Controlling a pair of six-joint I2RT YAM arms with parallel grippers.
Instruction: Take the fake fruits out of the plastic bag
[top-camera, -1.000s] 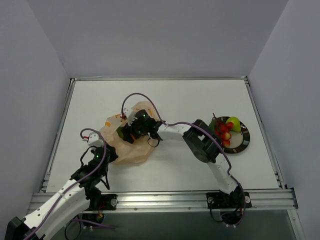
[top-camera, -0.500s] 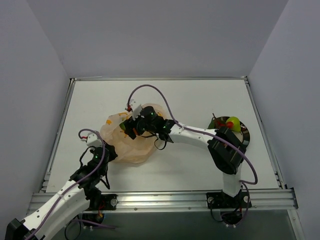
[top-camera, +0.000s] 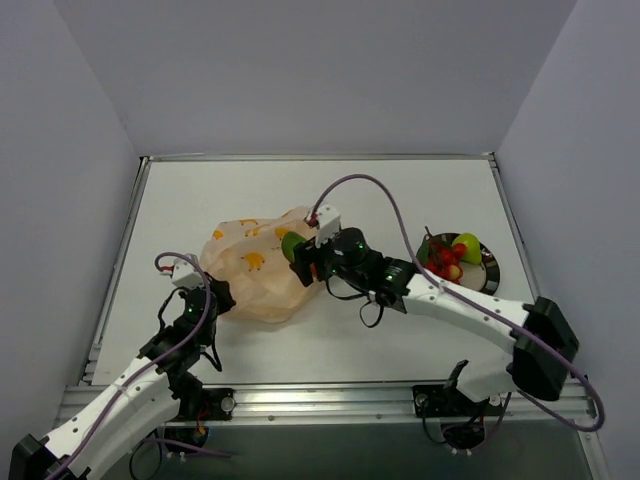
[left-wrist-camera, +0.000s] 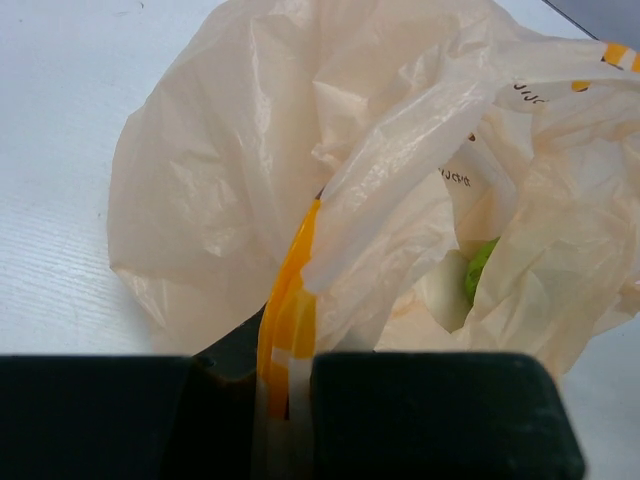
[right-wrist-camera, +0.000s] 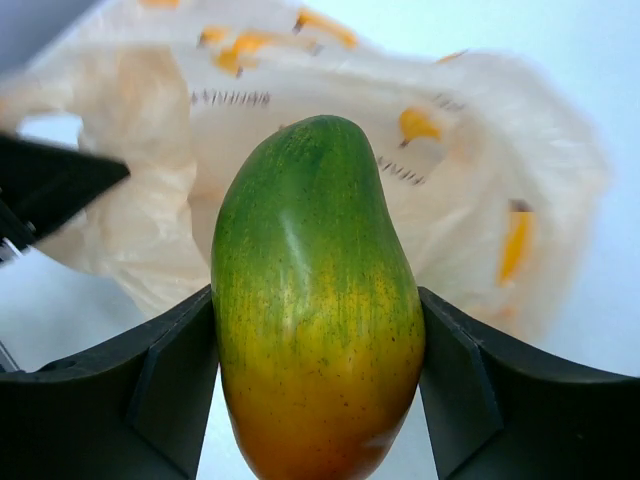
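Pinched in the right gripper (top-camera: 303, 258), fingers tight against both flanks: a fake mango (right-wrist-camera: 315, 300), green fading to orange, poised at the right edge of the plastic bag (top-camera: 250, 270) — bottom tip cut off in the wrist view. Over at the left gripper (left-wrist-camera: 290, 400), clamped on a twisted orange-and-white strip of the bag. Through the crumpled folds, only a green sliver (left-wrist-camera: 480, 272) — shape impossible to call. Off to the right, more fake fruits (top-camera: 450, 260) heaped on a dark plate (top-camera: 488, 290), too small to tell apart one by one.
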